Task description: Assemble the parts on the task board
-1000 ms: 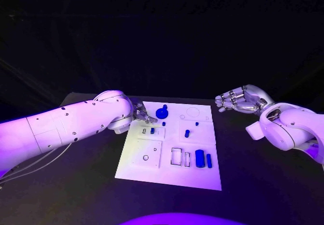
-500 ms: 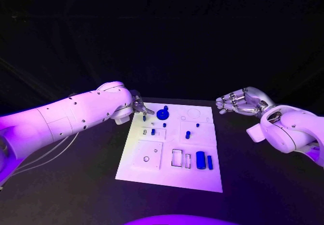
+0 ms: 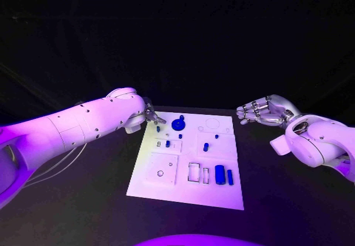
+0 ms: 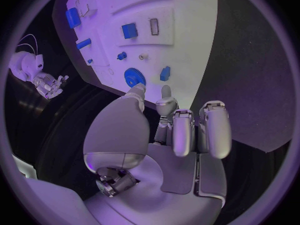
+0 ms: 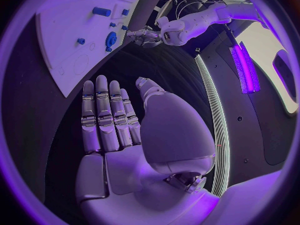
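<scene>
The white task board (image 3: 185, 190) lies in the middle of the table. My left hand (image 3: 152, 118) hovers at its far left corner, fingers apart and holding nothing. Just beyond its fingertips (image 4: 165, 92) a small blue part (image 4: 165, 73) sits on the board (image 4: 181, 15), beside the blue gear (image 3: 178, 123). More blue parts stand mid-board, such as a peg (image 3: 205, 147). A blue cylinder (image 3: 219, 174) and a slim bar (image 3: 229, 177) lie nearer me. My right hand (image 3: 262, 111) floats off the board's far right corner, palm bare, fingers straight (image 5: 103, 115).
The board has empty recesses: a ring (image 3: 212, 123) at the far right, rectangular slots (image 3: 194, 171) near the front, and a square plate with a hole (image 3: 160, 173). Black table (image 3: 89, 205) surrounds the board on all sides.
My left hand has drawn back from the board toward its far left corner, and a small blue part now shows on the board's left edge where the hand was. My right hand has stayed put.
</scene>
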Controlling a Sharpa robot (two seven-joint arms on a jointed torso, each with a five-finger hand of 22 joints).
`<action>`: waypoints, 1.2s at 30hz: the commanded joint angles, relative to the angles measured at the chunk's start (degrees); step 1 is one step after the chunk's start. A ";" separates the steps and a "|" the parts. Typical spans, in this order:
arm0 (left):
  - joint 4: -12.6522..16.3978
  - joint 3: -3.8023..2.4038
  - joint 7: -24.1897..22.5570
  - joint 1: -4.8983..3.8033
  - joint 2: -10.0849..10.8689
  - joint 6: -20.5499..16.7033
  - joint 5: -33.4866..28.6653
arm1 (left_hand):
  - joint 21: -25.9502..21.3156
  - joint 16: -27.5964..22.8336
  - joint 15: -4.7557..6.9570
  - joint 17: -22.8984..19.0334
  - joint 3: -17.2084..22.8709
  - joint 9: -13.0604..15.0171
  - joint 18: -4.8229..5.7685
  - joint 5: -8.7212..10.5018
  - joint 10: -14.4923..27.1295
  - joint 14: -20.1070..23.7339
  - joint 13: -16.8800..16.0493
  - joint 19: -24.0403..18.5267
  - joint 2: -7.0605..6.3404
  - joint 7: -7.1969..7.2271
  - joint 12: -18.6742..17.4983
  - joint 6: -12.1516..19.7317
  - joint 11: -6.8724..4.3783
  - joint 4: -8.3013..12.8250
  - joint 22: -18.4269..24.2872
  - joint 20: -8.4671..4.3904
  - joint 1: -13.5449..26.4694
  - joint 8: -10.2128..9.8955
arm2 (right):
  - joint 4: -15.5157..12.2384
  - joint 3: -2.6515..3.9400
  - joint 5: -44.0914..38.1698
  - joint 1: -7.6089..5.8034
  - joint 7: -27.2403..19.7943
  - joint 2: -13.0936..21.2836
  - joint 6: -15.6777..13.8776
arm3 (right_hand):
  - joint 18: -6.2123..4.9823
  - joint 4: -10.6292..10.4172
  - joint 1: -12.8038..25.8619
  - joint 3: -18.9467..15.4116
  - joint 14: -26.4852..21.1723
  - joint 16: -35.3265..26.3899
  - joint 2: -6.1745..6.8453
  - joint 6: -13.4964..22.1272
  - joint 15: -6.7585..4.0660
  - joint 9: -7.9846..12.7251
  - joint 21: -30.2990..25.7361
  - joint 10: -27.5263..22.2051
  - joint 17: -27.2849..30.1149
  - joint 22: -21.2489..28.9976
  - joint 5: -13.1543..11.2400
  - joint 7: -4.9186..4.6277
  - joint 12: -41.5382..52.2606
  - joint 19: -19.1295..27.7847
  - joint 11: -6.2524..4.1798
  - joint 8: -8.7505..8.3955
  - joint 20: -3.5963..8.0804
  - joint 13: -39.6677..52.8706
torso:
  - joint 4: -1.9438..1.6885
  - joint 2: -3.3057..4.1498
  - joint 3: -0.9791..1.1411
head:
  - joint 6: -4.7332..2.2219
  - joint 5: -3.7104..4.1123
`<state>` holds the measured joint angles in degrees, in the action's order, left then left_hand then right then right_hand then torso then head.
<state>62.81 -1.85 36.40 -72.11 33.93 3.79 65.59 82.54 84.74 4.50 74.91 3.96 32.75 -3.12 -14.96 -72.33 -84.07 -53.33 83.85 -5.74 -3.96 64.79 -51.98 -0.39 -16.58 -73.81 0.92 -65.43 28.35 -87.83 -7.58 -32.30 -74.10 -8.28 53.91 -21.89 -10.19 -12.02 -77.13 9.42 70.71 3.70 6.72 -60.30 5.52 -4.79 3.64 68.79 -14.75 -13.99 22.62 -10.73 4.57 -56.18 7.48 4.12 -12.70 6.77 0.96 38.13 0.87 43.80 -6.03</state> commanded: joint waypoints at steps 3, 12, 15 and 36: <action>-0.68 -0.06 -0.50 -0.10 -0.34 0.13 1.40 | -0.26 -0.26 -0.49 8.54 -0.41 -0.07 -0.14 -0.11 0.14 -4.05 -0.09 0.00 -0.13 -0.08 -0.07 0.05 0.09 -0.05 -0.16 0.39 -0.56 -0.38 | 0.03 0.01 -0.15 0.03 -0.23 -0.10 0.40 | -0.42 -0.25 0.41 0.08 -0.49 -0.17 -0.06 0.11 -0.09 0.07 0.03 -0.34 0.06 0.05 0.36 -0.19 0.24 0.35 -0.04 -0.08 0.00 -0.07 | -0.05 0.06 -0.06 | -0.16 -0.09; -2.81 -0.03 -0.07 -0.09 -1.15 3.37 1.49 | -0.23 -0.27 -0.50 8.53 -0.45 -0.12 -0.12 -0.11 0.15 -4.05 -0.04 0.03 -0.09 -0.08 -0.09 0.01 0.09 -0.05 -0.24 0.40 -0.59 -0.40 | 0.07 0.01 -0.16 0.03 -0.18 -0.19 0.48 | -0.44 -0.19 0.32 0.11 -0.52 -0.13 -0.12 0.10 -0.10 0.07 0.05 -0.34 0.10 0.15 0.40 -0.17 0.27 0.38 -0.06 -0.07 -0.01 -0.08 | -0.05 0.07 -0.05 | -0.03 -0.01; -3.26 0.00 -0.03 -0.08 -1.46 3.95 1.24 | -0.21 -0.28 -0.50 8.52 -0.49 -0.16 -0.12 -0.11 0.20 -4.05 0.06 0.04 -0.06 -0.09 -0.16 -0.01 0.10 -0.06 -0.27 0.40 -0.61 -0.42 | 0.08 0.01 -0.16 0.03 -0.18 -0.24 0.49 | -0.44 -0.19 0.32 0.11 -0.52 -0.13 -0.12 0.10 -0.10 0.07 0.05 -0.34 0.10 0.15 0.40 -0.17 0.27 0.38 -0.06 -0.07 -0.01 -0.08 | -0.01 0.12 -0.06 | 0.01 0.00; -4.42 0.41 0.11 0.01 -2.73 6.99 -0.10 | -0.03 -0.26 -0.53 8.55 -0.91 -0.87 -0.05 -0.13 -0.12 -4.05 -0.38 0.18 1.07 -0.06 0.32 -0.56 0.10 -0.05 -0.66 0.48 -0.91 -0.67 | 0.23 0.01 -0.16 0.04 -0.24 -0.58 0.65 | -0.45 -0.16 0.27 0.14 -0.53 -0.11 -0.17 0.09 -0.11 0.06 0.06 -0.33 0.14 0.23 0.43 -0.15 0.30 0.39 -0.08 -0.05 -0.02 -0.08 | 0.01 0.01 -0.02 | 0.36 -0.34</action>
<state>58.43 -1.43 36.55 -72.07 31.35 9.02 66.04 82.54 84.74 4.30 74.95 3.33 31.93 -3.13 -14.96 -72.33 -83.87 -53.66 84.06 -4.98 -4.09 64.79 -52.11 -0.39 -16.57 -74.42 1.13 -66.18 27.92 -87.64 -7.58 -32.30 -74.10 -8.25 53.39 -21.86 -10.18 -12.01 -77.13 9.42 70.51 3.70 6.72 -60.30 5.31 -4.79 3.64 68.79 -14.71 -13.81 22.85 -10.73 4.57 -56.18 7.48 4.12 -12.70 6.77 0.97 38.15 0.83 44.05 -6.32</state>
